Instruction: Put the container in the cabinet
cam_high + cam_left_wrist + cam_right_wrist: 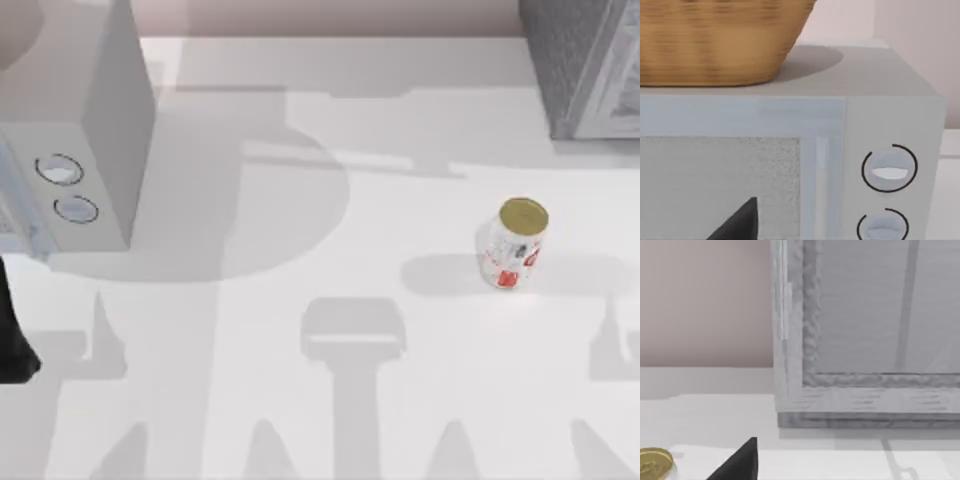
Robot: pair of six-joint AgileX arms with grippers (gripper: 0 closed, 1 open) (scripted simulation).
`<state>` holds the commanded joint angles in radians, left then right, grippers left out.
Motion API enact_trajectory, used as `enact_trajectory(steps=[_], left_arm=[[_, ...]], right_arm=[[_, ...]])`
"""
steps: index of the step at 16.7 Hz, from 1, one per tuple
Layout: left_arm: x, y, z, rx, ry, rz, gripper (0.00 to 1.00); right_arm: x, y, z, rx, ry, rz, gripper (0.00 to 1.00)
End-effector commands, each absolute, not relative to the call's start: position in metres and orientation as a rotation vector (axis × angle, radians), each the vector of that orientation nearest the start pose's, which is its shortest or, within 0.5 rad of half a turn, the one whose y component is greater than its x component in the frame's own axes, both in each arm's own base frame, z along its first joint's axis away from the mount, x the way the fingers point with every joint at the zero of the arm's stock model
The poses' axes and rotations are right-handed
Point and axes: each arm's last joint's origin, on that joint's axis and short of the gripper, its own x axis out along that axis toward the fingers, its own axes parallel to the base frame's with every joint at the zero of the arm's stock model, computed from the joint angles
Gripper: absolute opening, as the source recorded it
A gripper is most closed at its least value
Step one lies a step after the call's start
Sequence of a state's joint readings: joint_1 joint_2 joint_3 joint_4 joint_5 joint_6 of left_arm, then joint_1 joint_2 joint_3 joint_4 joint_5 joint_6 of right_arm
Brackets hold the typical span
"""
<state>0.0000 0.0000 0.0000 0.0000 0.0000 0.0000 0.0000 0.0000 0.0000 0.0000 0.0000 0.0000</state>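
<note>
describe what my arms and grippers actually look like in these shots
Little of them is in frame. In the top view, a black rounded piece of the left arm sits at the table's left edge. Each wrist view shows one matte black, wedge-shaped finger tapering to a point: the left gripper's finger and the right gripper's finger. No cables, markings or other colours can be made out.

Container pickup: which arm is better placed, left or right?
Right, probably. The container stands upright on the table's right half, nearer the cabinet, and the right wrist view has both close. The left wrist view faces the knobbed box.
</note>
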Motion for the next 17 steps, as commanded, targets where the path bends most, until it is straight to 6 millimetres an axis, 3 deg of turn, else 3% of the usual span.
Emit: enact_trajectory(steps=[4, 9, 13, 17], left_arm=[[0.106, -0.001, 0.160, 0.000, 0.000, 0.000, 1.00], [0.106, -0.001, 0.160, 0.000, 0.000, 0.000, 1.00], [0.106, -0.001, 0.160, 0.000, 0.000, 0.000, 1.00], [0.106, -0.001, 0.160, 0.000, 0.000, 0.000, 1.00]], right_arm=[[0.107, 0.000, 0.163, 0.003, -0.011, 0.004, 1.00], [0.118, 0.007, 0.182, 0.018, -0.052, 0.018, 1.00], [0.142, 0.020, 0.194, 0.030, -0.059, 0.020, 1.00], [0.175, 0.043, 0.192, 0.043, -0.045, 0.018, 1.00]])
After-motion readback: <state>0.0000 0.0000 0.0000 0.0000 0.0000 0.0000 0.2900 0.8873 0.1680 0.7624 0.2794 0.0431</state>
